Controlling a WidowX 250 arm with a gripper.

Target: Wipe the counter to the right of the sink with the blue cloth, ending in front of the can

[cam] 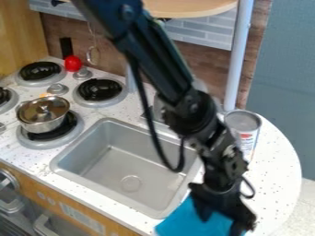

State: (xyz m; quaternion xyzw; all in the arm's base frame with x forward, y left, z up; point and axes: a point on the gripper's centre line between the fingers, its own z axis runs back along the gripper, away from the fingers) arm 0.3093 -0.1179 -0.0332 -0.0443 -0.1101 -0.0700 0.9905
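Note:
The gripper [221, 222] hangs at the bottom of the view, over the counter's front right, just right of the sink [130, 166]. Its two fingers stand apart, one to the left and one to the right. Beneath and between them lies a bright blue item [186, 223], partly covered by the gripper; whether they touch cannot be told. Behind the gripper, a white can [243, 133] with a grey top stands upright near the pole.
A lidded metal pot [43, 115] sits on the front burner at left. More black burners [100, 90] and a red round object [72, 63] are farther back. A pale vertical pole [237, 60] rises behind the can. The white counter [280, 161] curves at right.

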